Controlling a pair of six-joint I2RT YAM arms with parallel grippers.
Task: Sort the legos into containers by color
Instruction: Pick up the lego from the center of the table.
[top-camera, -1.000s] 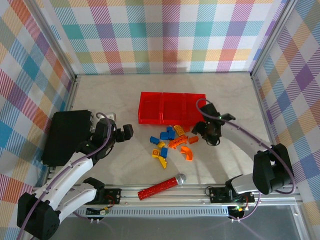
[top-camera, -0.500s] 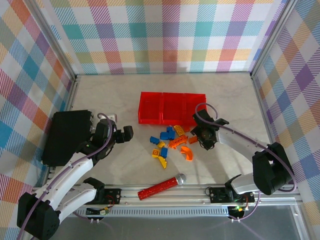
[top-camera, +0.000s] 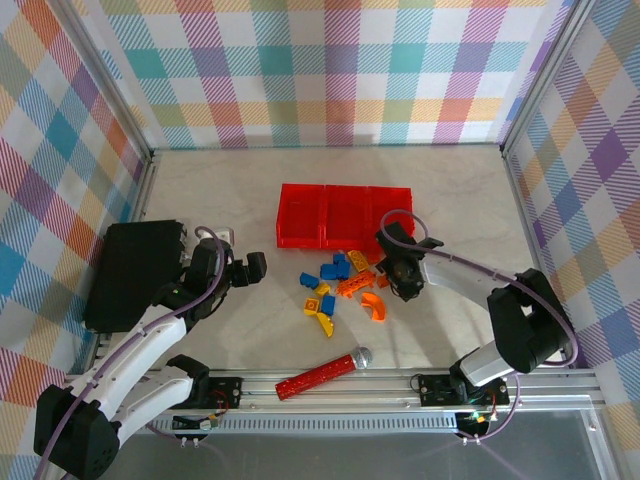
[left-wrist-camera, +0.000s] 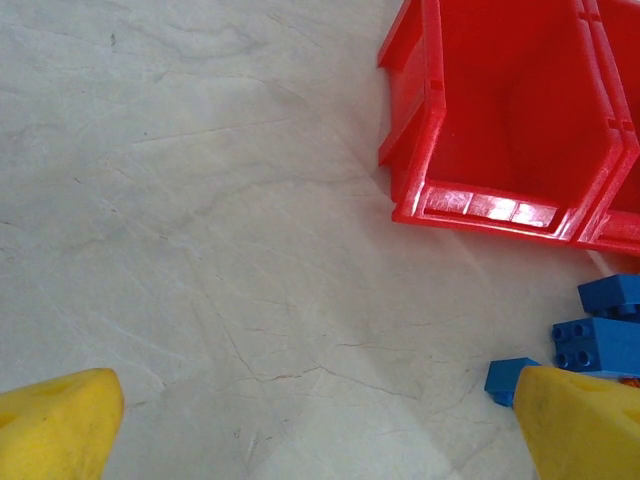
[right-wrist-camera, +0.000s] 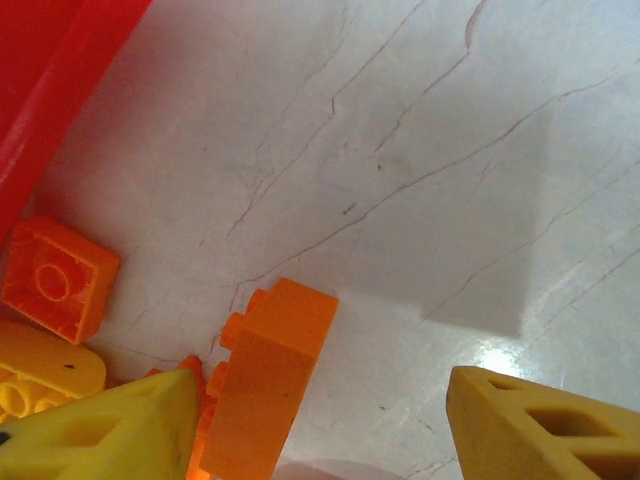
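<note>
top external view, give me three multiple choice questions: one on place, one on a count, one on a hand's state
1. Where do the small plastic bricks lie relative to the bright red square plastic bins? A) on their near side B) inside them C) behind them
2. How many bins are joined in the row? A) two B) three C) five
3. The right hand is: A) shut on a blue brick B) open by an orange brick C) shut on a bin
Answers: A, the pile lies below the row in the top view; B, three compartments show; B, its yellow fingers stand wide apart.
</note>
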